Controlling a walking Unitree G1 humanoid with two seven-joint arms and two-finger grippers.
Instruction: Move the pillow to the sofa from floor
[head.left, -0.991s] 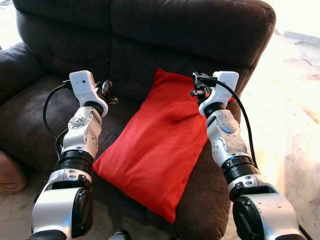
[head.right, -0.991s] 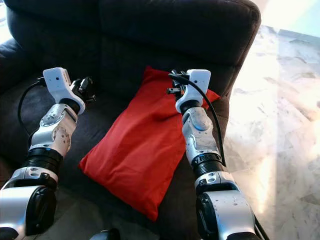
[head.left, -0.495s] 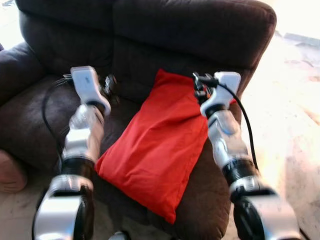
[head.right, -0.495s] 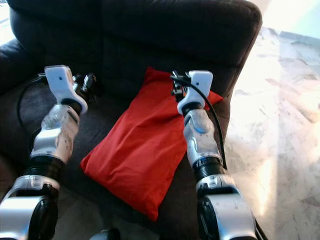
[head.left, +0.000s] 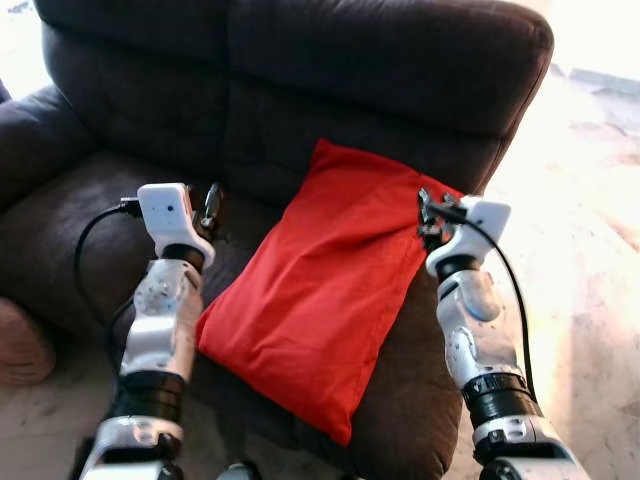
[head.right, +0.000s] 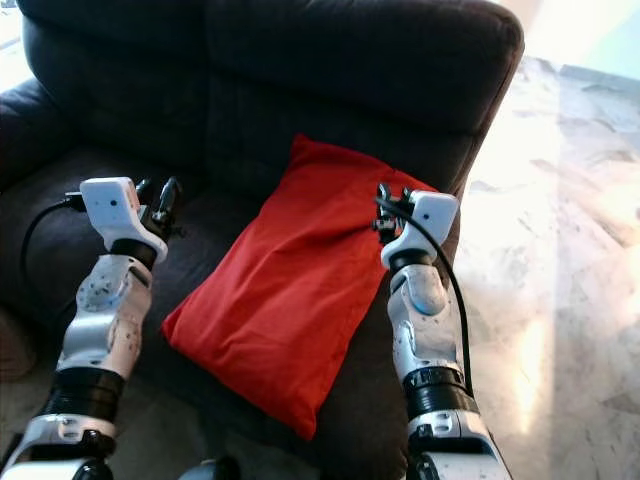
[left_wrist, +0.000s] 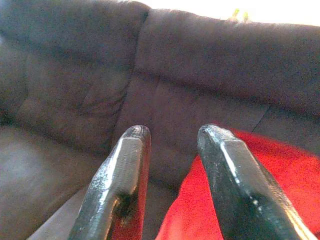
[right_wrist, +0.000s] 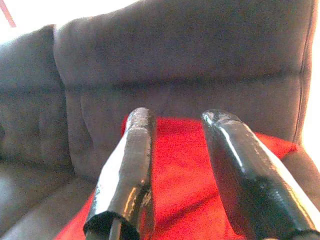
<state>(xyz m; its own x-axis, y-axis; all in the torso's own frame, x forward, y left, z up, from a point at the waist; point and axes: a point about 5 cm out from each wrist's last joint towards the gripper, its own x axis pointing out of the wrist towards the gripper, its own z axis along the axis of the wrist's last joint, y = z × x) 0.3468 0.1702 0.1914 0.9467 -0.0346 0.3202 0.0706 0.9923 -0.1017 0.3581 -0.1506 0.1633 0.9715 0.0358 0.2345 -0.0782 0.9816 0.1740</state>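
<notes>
**Red pillow up on the dark sofa, both end effectors empty**

A pale marble-look tiled floor (head.right: 560, 250), washed in bright daylight, runs along the right of a big dark brown fabric sofa (head.left: 380, 70), and that sofa takes up nearly everything ahead. On its seat lies the rectangular red fabric pillow (head.left: 320, 290), set at a slant: the upper edge leans against the foot of the backrest, the lower corner pokes out past the front edge of the seat cushion. It is on the sofa, not on the floor, and nothing grips it.

Left side now: the left end effector (head.left: 211, 208) hovers over the seat cushion just beside the pillow's left edge, clear of the fabric. From the wrist camera its two long black fingers (left_wrist: 122, 175) stand spread, a gap of sofa back and red cloth showing between them, nothing pinched.

Over to the right: the right end effector (head.right: 392, 205) hangs above the pillow's upper right corner, close to the backrest. Its black fingers (right_wrist: 132, 155) are likewise parted, the red pillow and the brown cushion seam visible through the gap, and they hold nothing.

Down at the far left edge, a pinkish rounded object (head.left: 18, 350) sits on the floor by the sofa's front; what it is cannot be made out.
</notes>
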